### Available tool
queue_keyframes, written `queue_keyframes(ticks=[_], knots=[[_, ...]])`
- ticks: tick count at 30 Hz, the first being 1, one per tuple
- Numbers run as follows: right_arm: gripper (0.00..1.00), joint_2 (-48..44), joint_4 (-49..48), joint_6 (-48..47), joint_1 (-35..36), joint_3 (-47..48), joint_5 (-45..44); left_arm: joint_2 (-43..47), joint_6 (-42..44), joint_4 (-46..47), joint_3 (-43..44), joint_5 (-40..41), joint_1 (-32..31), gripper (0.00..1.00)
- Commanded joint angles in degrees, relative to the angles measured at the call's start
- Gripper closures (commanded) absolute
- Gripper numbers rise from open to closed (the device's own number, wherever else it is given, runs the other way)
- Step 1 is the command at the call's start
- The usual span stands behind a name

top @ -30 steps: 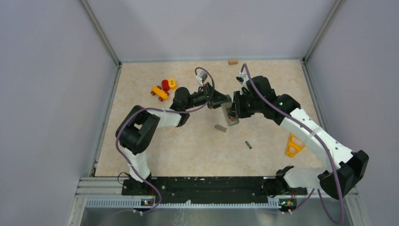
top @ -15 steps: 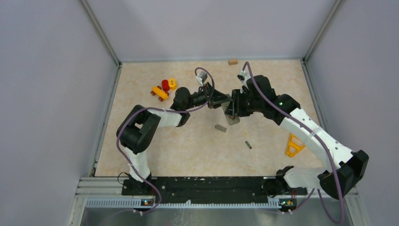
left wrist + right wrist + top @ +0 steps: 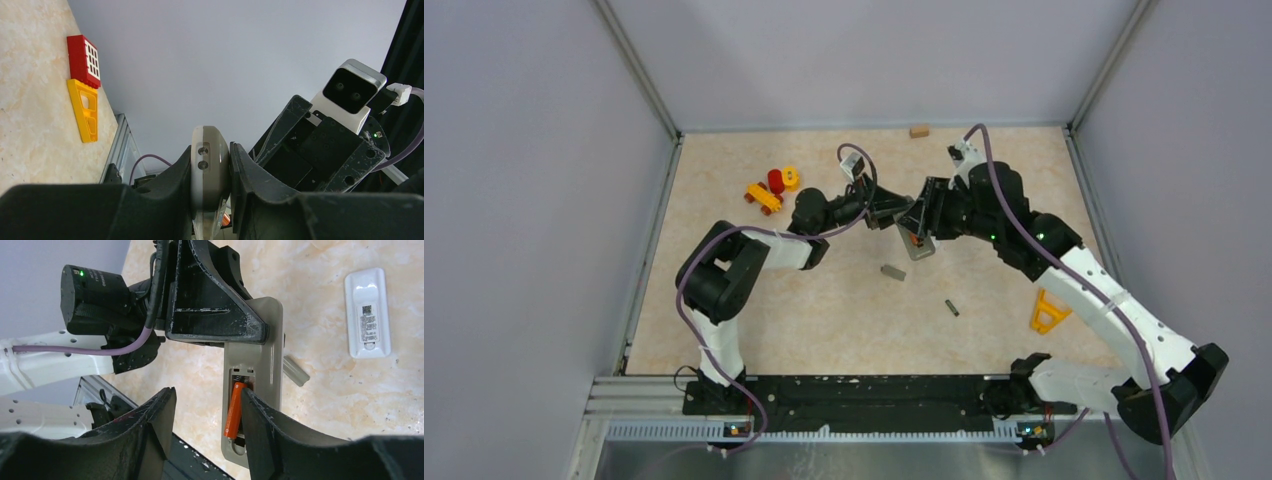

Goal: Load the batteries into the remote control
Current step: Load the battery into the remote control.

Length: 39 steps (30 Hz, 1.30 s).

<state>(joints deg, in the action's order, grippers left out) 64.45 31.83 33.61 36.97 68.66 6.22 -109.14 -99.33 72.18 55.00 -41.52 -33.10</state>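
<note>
A beige marbled tabletop (image 3: 824, 320) is lying between plain grey walls. Above its middle the two arms are meeting. The left gripper (image 3: 210, 167) is pinching one end of a grey remote control (image 3: 274, 347), its jaws pressed tight against both sides, and is holding it off the table with the back facing up. The battery compartment is standing open, and one orange battery (image 3: 233, 412) is lying in it at a slight slant. The right gripper (image 3: 207, 392) is hovering over that compartment with its jaws spread wide, one finger to each side. The battery is sitting just beside one finger (image 3: 260, 435), and whether they are touching cannot be told. On the table a small grey battery cover (image 3: 892, 271) is lying loose, and a dark battery (image 3: 951, 307) is lying apart from it, nearer the arm bases. A white remote (image 3: 367, 312) is resting face down nearby. Red and yellow toy blocks (image 3: 774, 187) are sitting well to the left, and a yellow triangular piece (image 3: 1049, 310) is sitting to the right.
</note>
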Motion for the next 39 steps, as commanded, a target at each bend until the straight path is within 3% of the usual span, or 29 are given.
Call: queue_keyframes(ticks=[1,3,6,8,14,22,27,36,39], knots=[[0.47,-2.2,-3.2,0.9,0.0,1.5,-1.2,1.9,-1.7,5.1,2.0,0.6,-0.1,1.00],[0.43,-3.0,-3.5,1.0,-0.1,1.7,-1.6,2.2,-1.9,5.3,2.2,0.9,0.0,1.00],[0.29,-6.1,-4.7,2.1,0.0,0.3,-3.7,2.6,-2.8,5.7,2.4,1.8,-0.1,1.00],[0.25,-10.0,-4.5,3.5,-0.1,-1.4,-10.5,2.8,-3.8,5.7,2.9,2.4,-0.1,1.00],[0.16,-20.4,-16.8,12.5,0.0,-13.5,-13.0,3.7,-7.4,7.1,4.4,4.2,0.0,1.00],[0.14,-23.5,-33.0,27.4,0.0,-25.9,-8.6,5.4,-9.6,7.4,8.0,6.4,0.0,1.00],[0.14,-23.8,-44.0,31.6,0.0,-29.8,-6.6,5.3,-11.6,8.5,9.3,6.9,0.0,1.00],[0.14,-22.7,-48.2,32.6,0.0,-30.6,-6.4,5.4,-11.9,8.5,9.7,6.8,0.0,1.00],[0.20,-22.5,-47.1,33.3,0.0,-30.4,-7.1,5.3,-11.9,8.7,9.8,6.9,0.0,1.00]])
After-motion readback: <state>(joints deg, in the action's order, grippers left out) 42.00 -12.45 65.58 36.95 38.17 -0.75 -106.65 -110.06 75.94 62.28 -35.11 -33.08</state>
